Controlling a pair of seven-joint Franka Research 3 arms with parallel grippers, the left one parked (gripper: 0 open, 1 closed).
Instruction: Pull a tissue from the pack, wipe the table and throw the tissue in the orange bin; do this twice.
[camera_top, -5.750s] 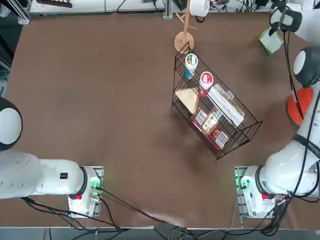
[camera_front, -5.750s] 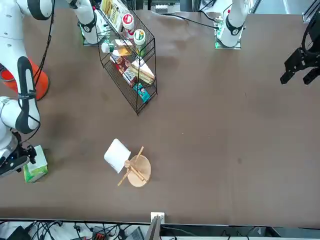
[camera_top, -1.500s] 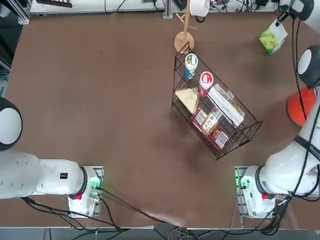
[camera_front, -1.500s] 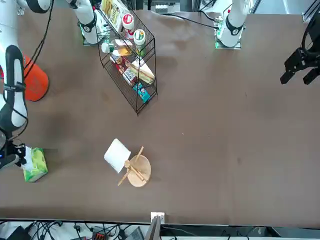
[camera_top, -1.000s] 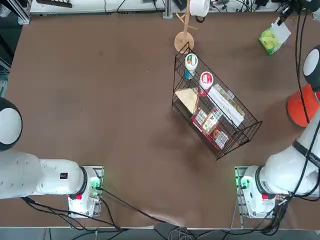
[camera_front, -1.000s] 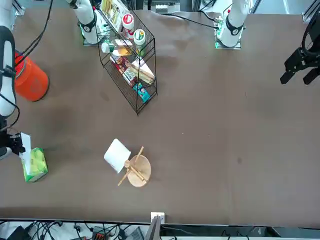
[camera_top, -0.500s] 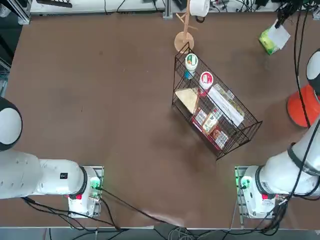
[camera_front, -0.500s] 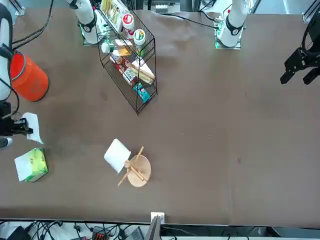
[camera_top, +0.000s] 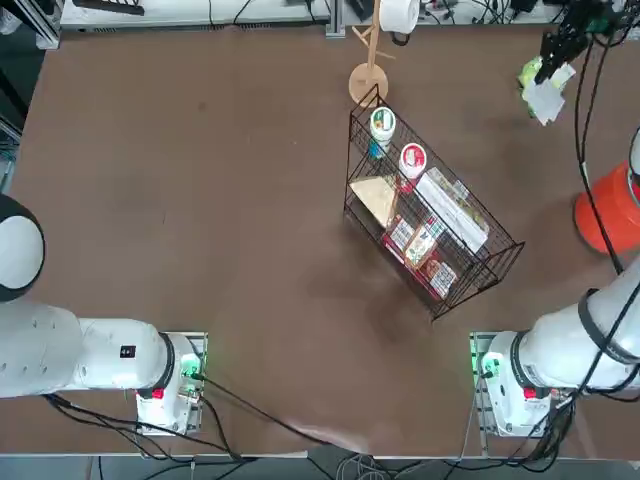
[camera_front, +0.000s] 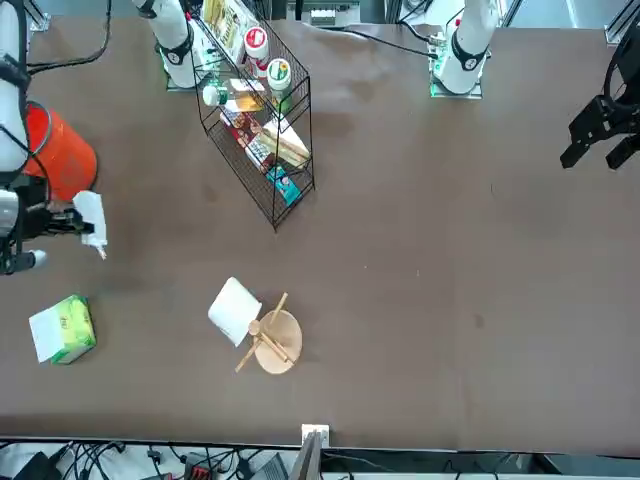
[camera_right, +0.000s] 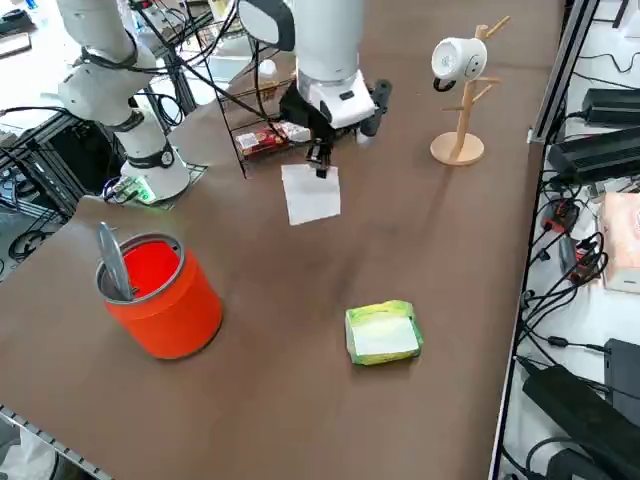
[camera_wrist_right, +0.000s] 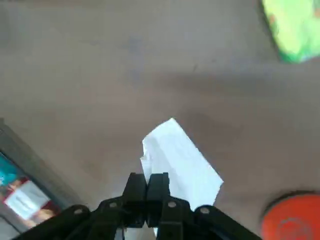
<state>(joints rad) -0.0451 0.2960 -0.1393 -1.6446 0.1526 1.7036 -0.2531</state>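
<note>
Tissue (camera_right: 311, 194): one white sheet, clear of the pack and hanging flat in the air, pinched by its upper edge. I see it well apart from everything else on the table (camera_top: 200, 200), a broad dark brown matte top.

Orange bin (camera_right: 160, 295): round, bright orange, upright near the table's right edge, a grey strip leaning inside its rim. Largest of the task's things after the table.

Pack (camera_right: 382, 334): small, soft, yellow-green, lying flat with a white patch on top, near the far right corner. It sits well apart from the bin.

Black wire basket (camera_top: 430, 225) stands mid-table, holding tubs and packets. Wooden stand with a white mug (camera_right: 460, 70) is at the far edge. Cables and boxes run along the floor beyond the table.

Right gripper (camera_wrist_right: 147, 187): raised above the table between pack and basket, fingers pointing down and pressed together on the tissue's top edge. White forearm rises above it, wrist bent over the sheet.
</note>
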